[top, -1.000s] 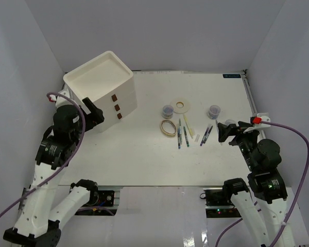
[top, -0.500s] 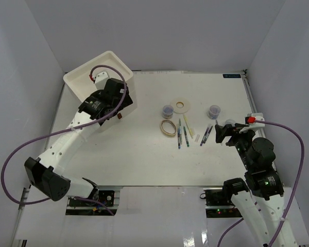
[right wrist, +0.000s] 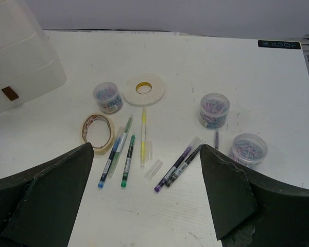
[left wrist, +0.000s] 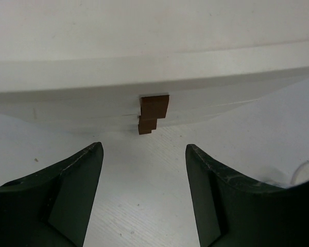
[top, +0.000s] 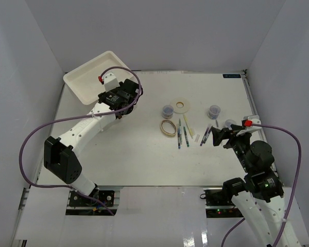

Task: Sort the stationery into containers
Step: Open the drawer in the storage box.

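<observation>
Left jaws: apart, empty; brown block handles of smooth white drawer unit at 12 o'clock;
Right jaws: wide apart, empty

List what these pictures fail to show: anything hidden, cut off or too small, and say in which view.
- Top view: the left arm covers most of the drawer unit's front.
- Left wrist view: the handles overlap, so it is unclear which one the left gripper faces.
- Right wrist view: the left edge cuts off the drawer unit.
- Top view: the pens are too small to count reliably.
</observation>
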You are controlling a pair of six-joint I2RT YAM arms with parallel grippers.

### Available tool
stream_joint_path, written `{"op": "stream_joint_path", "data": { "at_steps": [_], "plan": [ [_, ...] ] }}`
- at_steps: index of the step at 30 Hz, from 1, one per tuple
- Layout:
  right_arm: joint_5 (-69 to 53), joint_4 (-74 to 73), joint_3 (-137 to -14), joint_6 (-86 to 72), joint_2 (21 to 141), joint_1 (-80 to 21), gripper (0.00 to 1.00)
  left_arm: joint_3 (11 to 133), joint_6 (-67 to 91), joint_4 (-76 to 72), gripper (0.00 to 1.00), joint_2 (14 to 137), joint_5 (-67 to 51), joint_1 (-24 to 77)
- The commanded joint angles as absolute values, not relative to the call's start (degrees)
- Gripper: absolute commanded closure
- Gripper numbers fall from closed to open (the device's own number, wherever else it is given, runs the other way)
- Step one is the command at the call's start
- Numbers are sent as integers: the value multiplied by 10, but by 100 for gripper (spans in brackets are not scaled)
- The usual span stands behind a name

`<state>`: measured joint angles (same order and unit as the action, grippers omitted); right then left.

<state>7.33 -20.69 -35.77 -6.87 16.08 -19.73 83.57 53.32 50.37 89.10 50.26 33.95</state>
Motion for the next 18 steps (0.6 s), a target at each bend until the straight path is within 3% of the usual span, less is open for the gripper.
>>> {"op": "stream_joint_path", "data": {
  "at_steps": [1, 18],
  "plan": [
    [76, -178, -356, -55, 149, -208, 10, 863, 534, 473, 25, 904, 541, 333],
    [66, -172, -338, -48, 135, -218, 10, 862, 468, 393, 36, 941, 507, 288]
  ]
}}
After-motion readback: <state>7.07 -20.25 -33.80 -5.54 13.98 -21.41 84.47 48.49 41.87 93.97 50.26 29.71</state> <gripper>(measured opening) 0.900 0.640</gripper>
